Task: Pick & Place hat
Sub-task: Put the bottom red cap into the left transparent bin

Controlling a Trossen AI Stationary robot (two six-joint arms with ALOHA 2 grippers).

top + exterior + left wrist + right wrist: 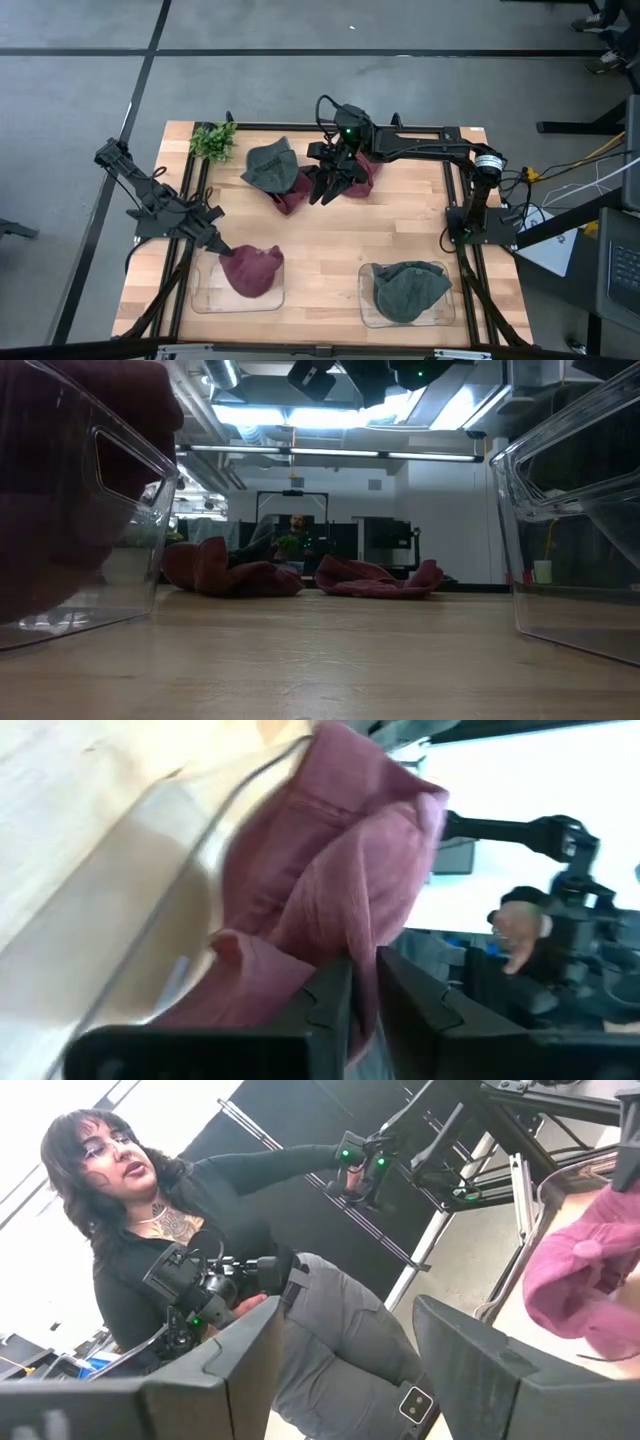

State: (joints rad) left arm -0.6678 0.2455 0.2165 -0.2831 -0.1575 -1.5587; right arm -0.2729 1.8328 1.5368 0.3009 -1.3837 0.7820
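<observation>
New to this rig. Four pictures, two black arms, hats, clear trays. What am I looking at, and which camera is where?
It is a two-armed table robot sorting hats into clear bins. The overhead picture shows the whole wooden table. The low picture looks level across the tabletop between the two bins. The other two come from cameras on each arm's wrist.

The left gripper sits at the edge of the left bin, its fingers nearly together on a fold of the maroon hat that hangs over that bin. The right gripper hangs open over the loose hats at the back: a green hat and maroon ones. The right bin already holds a green hat. A small plant stands at the back left corner. The right wrist camera also catches a person operating handheld controllers.
</observation>
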